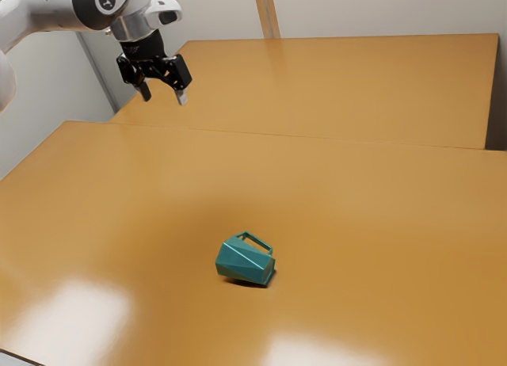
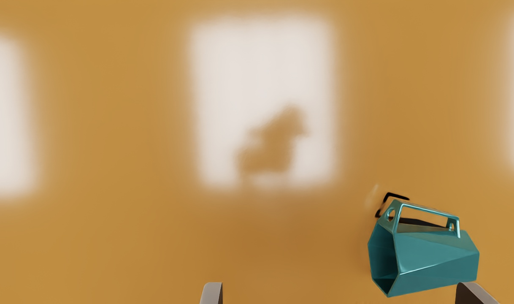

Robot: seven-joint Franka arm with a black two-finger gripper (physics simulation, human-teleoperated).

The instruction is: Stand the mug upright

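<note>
Hanging high over the tabletop, an empty claw spreads its fingers above a teal mug lying on its side; the mug sits off-center, toward one finger, so a straight descent could strike its body and send it rolling; a shallow pinch on those slanted faces might slip mid-turn; the handle, its exact tilt hard to judge, could snag a finger and twist the mug askew.

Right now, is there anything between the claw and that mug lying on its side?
Nothing visible stands in the way. The open claw hangs above the table, toward the exterior view's left, and the mug lies below it on the tabletop.
</note>
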